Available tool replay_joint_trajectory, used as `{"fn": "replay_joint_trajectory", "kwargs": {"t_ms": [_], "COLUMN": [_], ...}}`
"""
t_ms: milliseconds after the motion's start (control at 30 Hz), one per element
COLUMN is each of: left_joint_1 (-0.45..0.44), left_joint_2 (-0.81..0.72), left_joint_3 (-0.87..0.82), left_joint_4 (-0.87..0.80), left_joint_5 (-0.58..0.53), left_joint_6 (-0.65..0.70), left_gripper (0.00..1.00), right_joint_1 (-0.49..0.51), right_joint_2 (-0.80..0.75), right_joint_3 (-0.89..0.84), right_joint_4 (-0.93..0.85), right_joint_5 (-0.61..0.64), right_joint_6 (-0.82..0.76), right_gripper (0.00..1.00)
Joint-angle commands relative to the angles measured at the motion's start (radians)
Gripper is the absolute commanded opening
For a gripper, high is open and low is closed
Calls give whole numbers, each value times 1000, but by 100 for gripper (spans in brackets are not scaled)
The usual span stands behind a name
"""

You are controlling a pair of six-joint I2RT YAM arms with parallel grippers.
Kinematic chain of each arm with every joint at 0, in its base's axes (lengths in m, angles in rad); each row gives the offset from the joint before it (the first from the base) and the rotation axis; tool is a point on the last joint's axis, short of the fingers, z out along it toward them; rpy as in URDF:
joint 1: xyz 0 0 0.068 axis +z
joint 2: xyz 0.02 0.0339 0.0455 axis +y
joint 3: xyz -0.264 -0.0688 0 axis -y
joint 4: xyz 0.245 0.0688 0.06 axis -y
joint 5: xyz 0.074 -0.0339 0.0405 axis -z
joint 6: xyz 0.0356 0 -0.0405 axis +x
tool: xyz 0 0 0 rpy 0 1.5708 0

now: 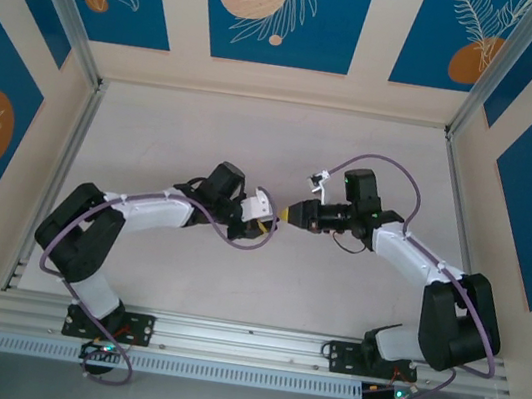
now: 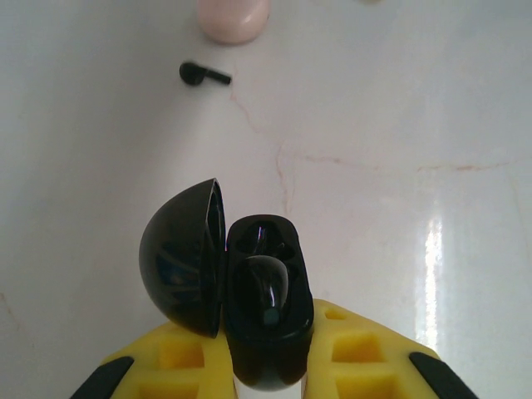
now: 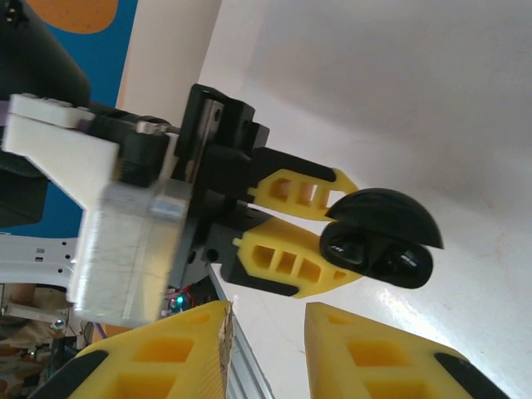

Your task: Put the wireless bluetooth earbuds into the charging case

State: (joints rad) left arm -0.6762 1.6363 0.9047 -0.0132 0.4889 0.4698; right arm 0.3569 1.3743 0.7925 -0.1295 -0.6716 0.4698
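Note:
My left gripper [image 2: 266, 328] is shut on the black charging case [image 2: 270, 357], which it holds above the table. The domed lid [image 2: 179, 266] hangs open to the left. One black earbud [image 2: 268, 287] sits in the nearer well; the far well looks hollow. A second earbud [image 2: 204, 75] lies loose on the pale table beyond. In the right wrist view the left gripper [image 3: 337, 229] and the open case [image 3: 391, 258] are just ahead of my right gripper [image 3: 268, 332], whose yellow fingers stand apart with nothing between them. From above, both grippers [image 1: 270, 223] [image 1: 292, 215] meet tip to tip at mid-table.
A rounded pale-pink object [image 2: 233, 18] lies just past the loose earbud. Walls with blue panels enclose the table [image 1: 256, 137] on three sides, and an aluminium rail [image 1: 243, 343] runs along the near edge by the arm bases.

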Motion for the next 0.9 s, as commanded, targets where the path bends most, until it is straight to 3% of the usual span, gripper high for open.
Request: {"fn": "replay_joint_trajectory", "kwargs": {"t_ms": [0,367,867], "left_joint_1": [10,22,26], "left_joint_2": [-44,-67,-88], "left_joint_3": [-38,-70,-72], "left_joint_4": [134,217,233], "left_joint_5": [96,161,165], "left_joint_6": [-46,-88,-98], "left_gripper": [10,10,10], "right_joint_1": [5,55,84], "right_joint_2": [-35,18,87], "right_joint_3": [-7,56,99], "right_joint_4": [-42,-72,-84], "right_joint_5": [8,47,80], "right_joint_6": [-37,-67,-72], "right_gripper": [29,26,20]}}
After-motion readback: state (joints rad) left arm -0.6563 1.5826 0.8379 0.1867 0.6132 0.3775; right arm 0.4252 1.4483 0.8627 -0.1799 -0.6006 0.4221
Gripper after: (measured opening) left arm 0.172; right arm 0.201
